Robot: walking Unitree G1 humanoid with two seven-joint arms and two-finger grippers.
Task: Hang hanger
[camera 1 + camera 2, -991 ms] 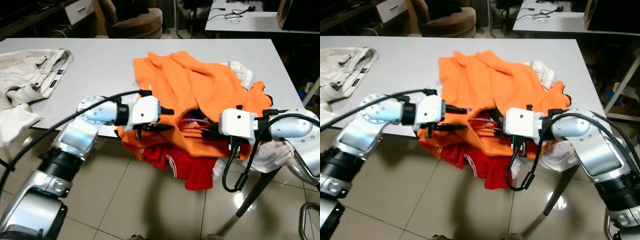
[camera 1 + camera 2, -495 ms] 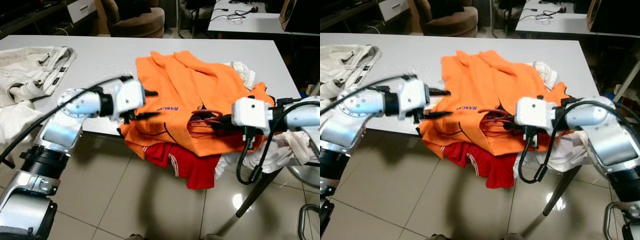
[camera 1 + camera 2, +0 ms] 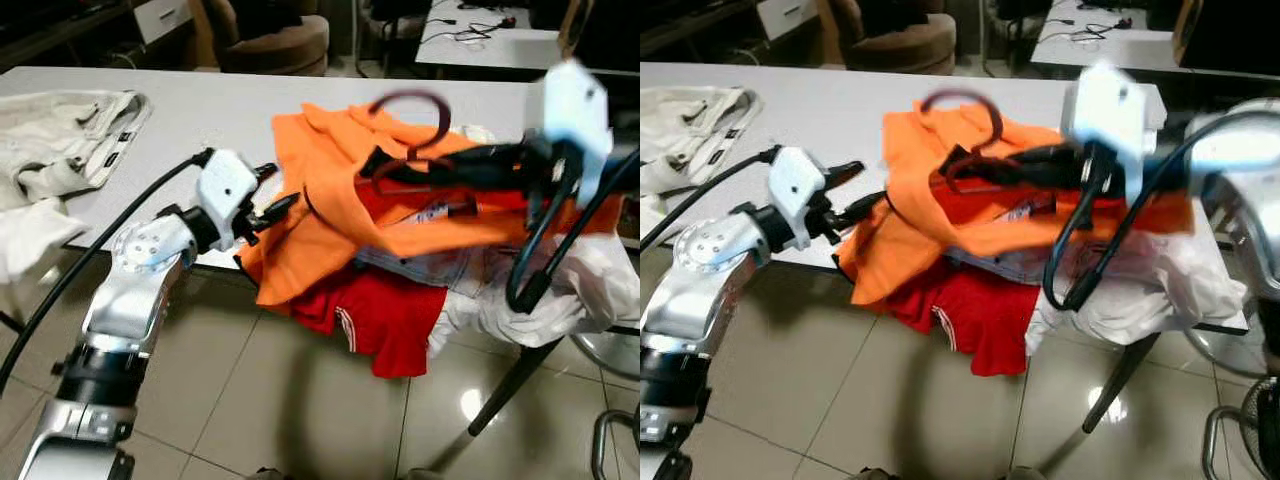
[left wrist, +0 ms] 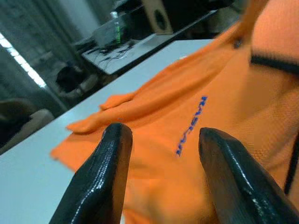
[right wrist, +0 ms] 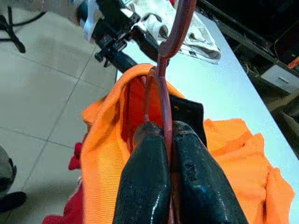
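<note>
— Two grippers are seen over what, going from the biggest thing down?

— A long white table [image 3: 200, 110] is spread across the upper half of the left eye frame, with grey floor tiles [image 3: 250, 400] below it. At the table's near edge, centre frame, an orange shirt [image 3: 330, 210] is draped, partly lifted on its right side. A red garment [image 3: 390, 310] is hung off the edge beneath it, and white cloth [image 3: 560, 300] is bunched at the right. Cream trousers [image 3: 70, 140] are laid at the upper left.

— And the hanger?

— A dark red hanger [image 3: 410, 125] is held up above the shirt, upper centre of the frame, its hook curled at the top and its lower part buried in the shirt's neck opening. In the right wrist view the wire [image 5: 161, 93] is seen pinched between the two black fingers [image 5: 145, 177], with the orange collar hung around it.

— So the right gripper is clamped?

— Yes; the right gripper [image 3: 385, 165] is closed tight on the hanger, blurred, reaching in from the right edge. The left gripper [image 3: 275, 195] is placed at the shirt's left edge, centre left, its fingers [image 4: 103, 172] spread apart with nothing between them, the orange fabric lying just beyond.
</note>
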